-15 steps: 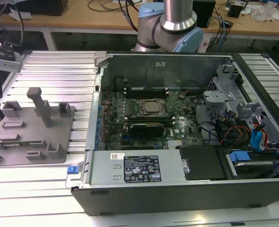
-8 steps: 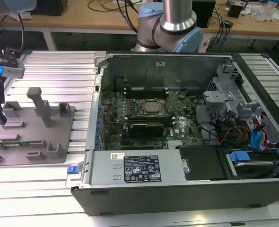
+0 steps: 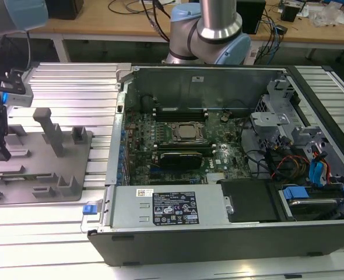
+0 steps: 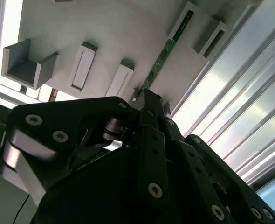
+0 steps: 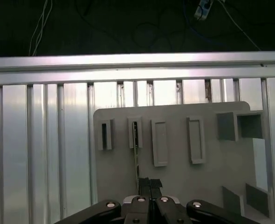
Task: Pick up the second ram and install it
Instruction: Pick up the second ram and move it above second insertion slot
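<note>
A: Where's the second ram (image 4: 168, 46)?
B: Standing on edge in a slot of the grey holder block (image 5: 114, 172), one end near the hand (image 5: 149, 183)
A: And the hand?
B: Shut, with nothing in it

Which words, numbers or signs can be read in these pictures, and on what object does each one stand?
Black label on the metal cover: print too small to read.
White sticker on the same cover: too small to read.
On the second ram, held edge-on in the slot: no label face to read.
So nothing can be quoted.
</note>
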`<state>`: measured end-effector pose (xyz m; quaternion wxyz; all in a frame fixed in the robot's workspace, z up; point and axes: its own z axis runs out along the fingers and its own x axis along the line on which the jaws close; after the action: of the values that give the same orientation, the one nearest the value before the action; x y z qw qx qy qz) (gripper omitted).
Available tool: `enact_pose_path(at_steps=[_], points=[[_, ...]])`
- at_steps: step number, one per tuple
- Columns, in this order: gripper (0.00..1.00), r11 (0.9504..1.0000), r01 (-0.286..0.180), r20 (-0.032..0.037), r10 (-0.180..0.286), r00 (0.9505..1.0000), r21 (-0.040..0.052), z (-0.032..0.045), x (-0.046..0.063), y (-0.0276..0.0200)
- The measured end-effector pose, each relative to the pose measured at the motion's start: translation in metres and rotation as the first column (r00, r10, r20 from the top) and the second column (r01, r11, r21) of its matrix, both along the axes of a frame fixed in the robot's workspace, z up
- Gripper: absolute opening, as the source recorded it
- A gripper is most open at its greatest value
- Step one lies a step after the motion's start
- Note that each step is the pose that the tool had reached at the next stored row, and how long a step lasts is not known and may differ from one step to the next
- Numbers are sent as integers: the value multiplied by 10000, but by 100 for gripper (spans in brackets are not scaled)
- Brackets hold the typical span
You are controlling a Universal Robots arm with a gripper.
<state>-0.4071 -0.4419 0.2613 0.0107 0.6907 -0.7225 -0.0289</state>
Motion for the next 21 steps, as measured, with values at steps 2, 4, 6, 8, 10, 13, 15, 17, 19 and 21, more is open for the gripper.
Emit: enact_pose_path(at_steps=[2, 4, 6, 8, 10, 13, 15, 17, 19, 21], points=[[8, 10000, 50, -1, -50, 10000, 1, -37, 0, -2], [8, 10000, 51, -1, -51, 10000, 1, -79, 0, -3], [8, 10000, 48, -2, -48, 10000, 1, -120, -2, -4], [8, 10000, 45, -3, -45, 10000, 0, -166, -7, -13], [8, 10000, 21, 0, -21, 10000, 3, -208, -7, -40], [8, 10000, -31, -2, 31, 10000, 1, -254, -10, -54], [8, 10000, -66, -3, 66, 10000, 1, -277, -11, -62], [8, 9999, -109, -1, 109, 9999, 2, -314, -13, -66], [8, 9999, -153, -1, 153, 9999, 4, -334, -14, -67], [8, 9995, -318, 1, 318, 9995, 27, -344, -20, -67]])
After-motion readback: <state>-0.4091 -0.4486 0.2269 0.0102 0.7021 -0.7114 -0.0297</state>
